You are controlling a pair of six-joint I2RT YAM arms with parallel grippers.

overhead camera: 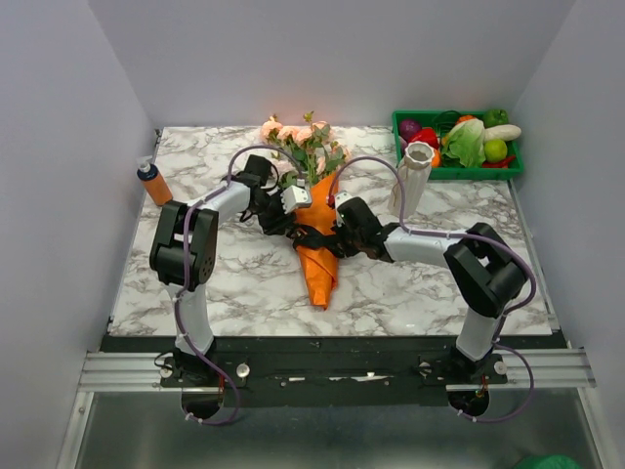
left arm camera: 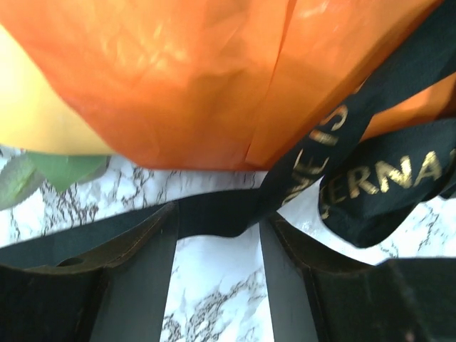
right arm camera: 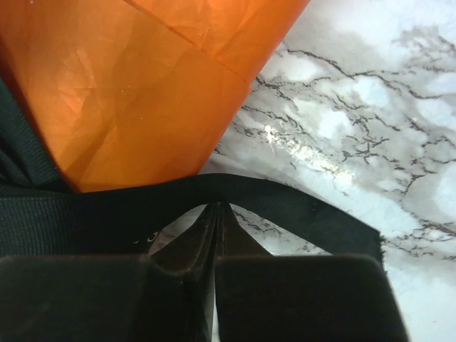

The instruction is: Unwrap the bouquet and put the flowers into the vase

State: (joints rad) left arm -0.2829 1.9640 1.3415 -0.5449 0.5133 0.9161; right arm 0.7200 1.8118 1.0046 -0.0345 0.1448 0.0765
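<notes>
My left gripper has its jaws standing apart and gripping nothing. One strand of the black ribbon lies flat across the gap just ahead of the fingertips, and beyond that the orange paper cone fills the view. I judge the jaws sit there to take that strand, since the tie has to come loose before the paper can open. A green leaf pokes out from under the paper ahead of the left finger.

The ribbon carries gold capitals. Ahead and to the right of the jaws one band reads "ERNA", cut off at both ends. The slanted band beside it has letters too tilted for me to read with confidence.

The bouquet lies flat on the marble table between my two grippers, cone tip towards me, roses away, the tie not yet undone.

My right gripper has its jaws closed together, and the tips meet on the near edge of a ribbon band running across them. I read that as a pinch on the ribbon, ready to pull against the knot.

The vase stands upright beyond and to the right of the right jaws, apart from the bouquet.
</notes>
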